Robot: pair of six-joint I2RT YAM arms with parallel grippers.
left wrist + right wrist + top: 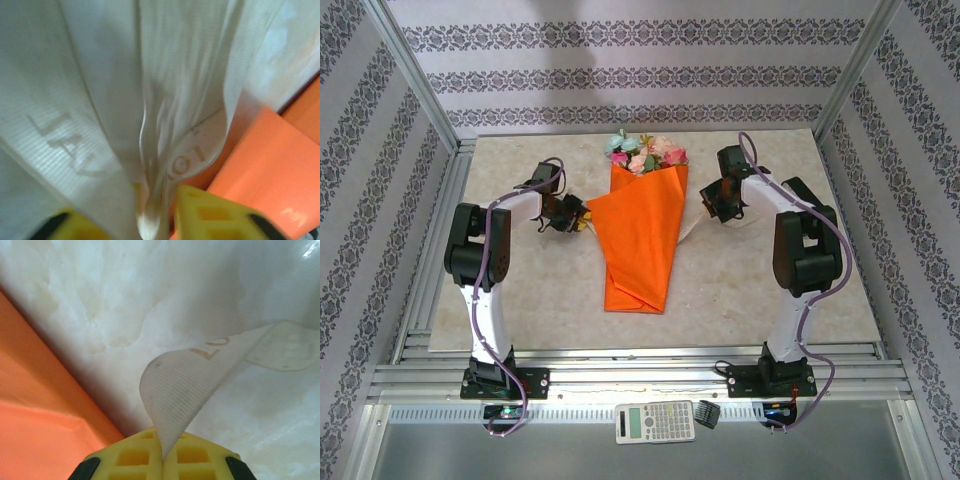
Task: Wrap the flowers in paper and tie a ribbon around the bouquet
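The right tool (162,456) is pinching the narrow beige fabric ribbon (185,390) between its closed yellow fingertips, just beside the tapering orange paper bouquet (642,235). The ribbon is also passing between the left tool (147,222) fingertips; I cannot tell whether that tool is gripping it. The bouquet is lying mid-way across the pale marbled surface (560,300), between both tools, with its pink, peach and blue artificial flowers (645,152) pointing toward the far edge.

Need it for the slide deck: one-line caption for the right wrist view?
Right gripper shut on the beige ribbon, which trails across the marbled table; orange paper at left.
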